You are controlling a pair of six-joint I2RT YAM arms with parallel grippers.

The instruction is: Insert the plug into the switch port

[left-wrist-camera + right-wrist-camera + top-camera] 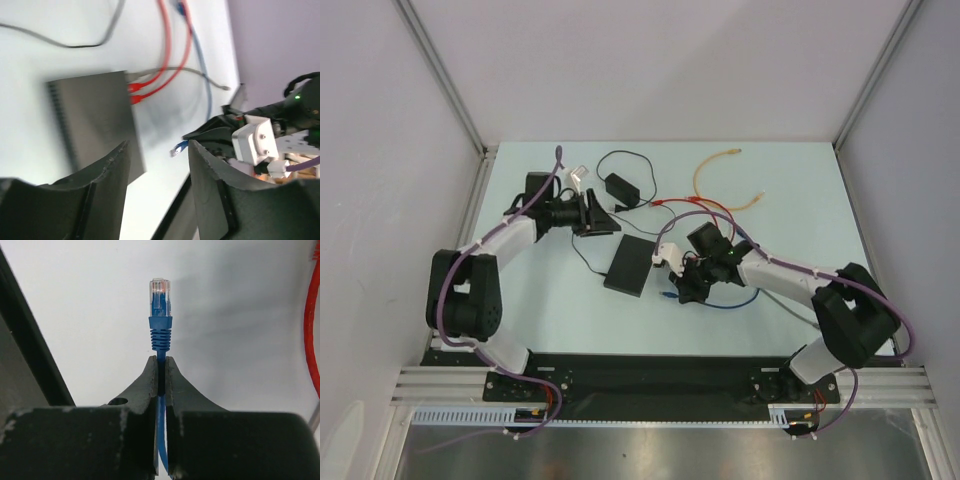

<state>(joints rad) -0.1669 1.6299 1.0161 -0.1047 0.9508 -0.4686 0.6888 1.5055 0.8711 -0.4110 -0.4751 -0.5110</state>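
The switch is a flat black box (628,265) in the middle of the table. It also shows in the left wrist view (95,120), with two red plugs (135,93) seated in its port edge. The free ports themselves are too small to make out. My right gripper (685,287) is just right of the box and shut on the blue cable right behind the blue plug (160,295). In the right wrist view the plug sticks out straight ahead of the right gripper (161,360). My left gripper (601,221) is open and empty and hovers off the box's far corner; the left wrist view (159,150) shows the same.
A small black power adapter (618,187) with a thin cord lies at the back. An orange cable (720,175) lies at the back right. Red cables (680,205) run to the box, and a grey cable runs alongside them. A black plate (650,375) lines the near edge.
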